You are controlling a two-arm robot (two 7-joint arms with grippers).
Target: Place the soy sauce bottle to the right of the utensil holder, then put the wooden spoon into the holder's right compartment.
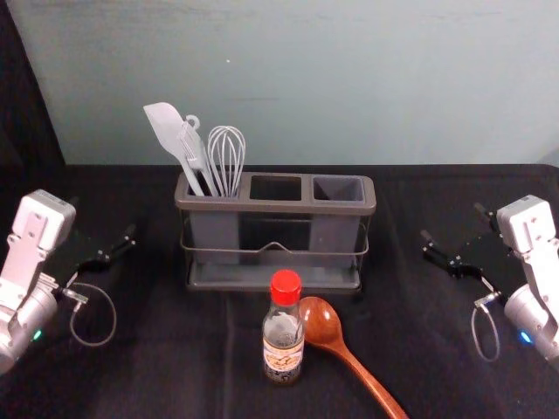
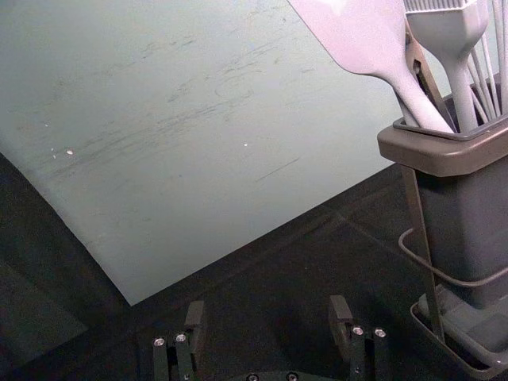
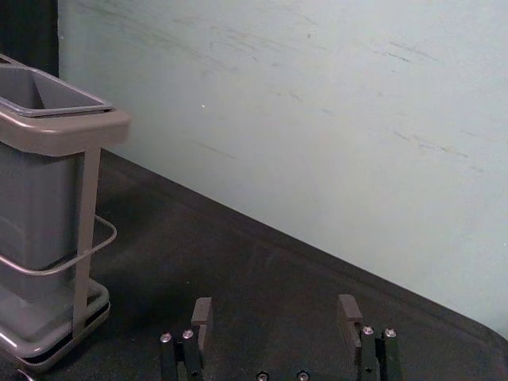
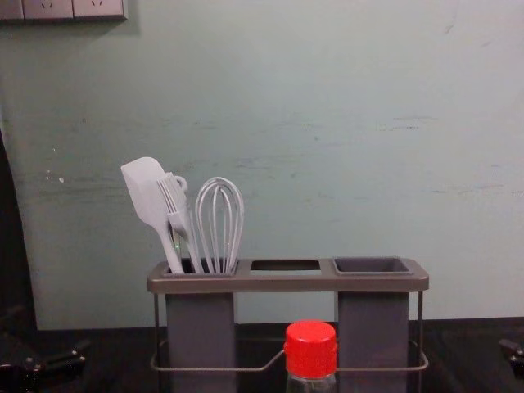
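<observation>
Black-covered table [image 1: 175, 358] | utensil holder [image 1: 274, 207] | soy sauce bottle [image 1: 283, 339], upright | wooden spoon [image 1: 320, 323], lying

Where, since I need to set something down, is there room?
Bare cloth lies between the left end effector and the holder, and between the spoon and the right end effector. Crowded: in front of the holder, where the bottle stands by the spoon.

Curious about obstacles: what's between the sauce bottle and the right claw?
In the head view: the wooden spoon, its bowl beside the bottle, then black cloth.
</observation>
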